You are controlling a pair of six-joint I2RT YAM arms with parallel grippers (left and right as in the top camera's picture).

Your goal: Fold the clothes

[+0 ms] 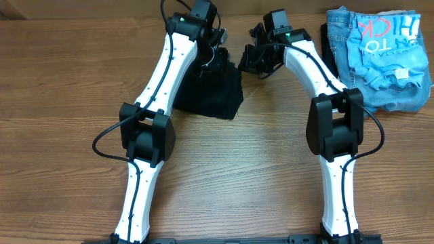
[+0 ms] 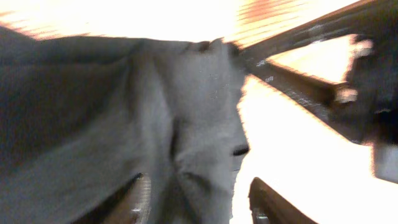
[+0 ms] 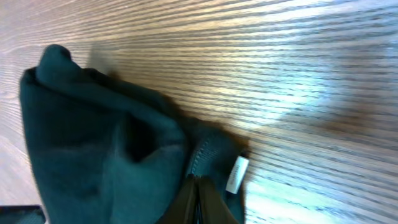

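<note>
the left arm point(image 1: 161, 85) reaches long and nearly straight toward the far edge of the table point(image 1: 258, 169), its wrist tipped down over the upper edge of the black t-shirt point(image 1: 211, 93). the left gripper point(image 2: 199, 186) stands partly open: in its wrist view the two fingers are apart, with a loose fold of dark fabric hanging between them and lying behind the one on the left. nothing looks pinched there, so this reads as a let-go or a fresh reach rather than a hold. the shirt itself lies bunched in a dark heap at the far middle of the table, directly under and beside that wrist, not spread flat, so i judge the fold to be unfinished. just to its right, the right arm point(image 1: 319, 81) bends sharply at the elbow and angles inward, bringing its wrist close to the left one. the right gripper point(image 3: 199, 198) is closed tight, empty, just above the shirt's stitched hem, right beside the small white label point(image 3: 237, 174), probably about to anchor that edge so the cloth can be pulled straight. at the far right corner, well apart, a light blue printed shirt point(image 1: 390, 57) lies on denim jeans point(image 1: 337, 24), untouched by either arm.
</note>
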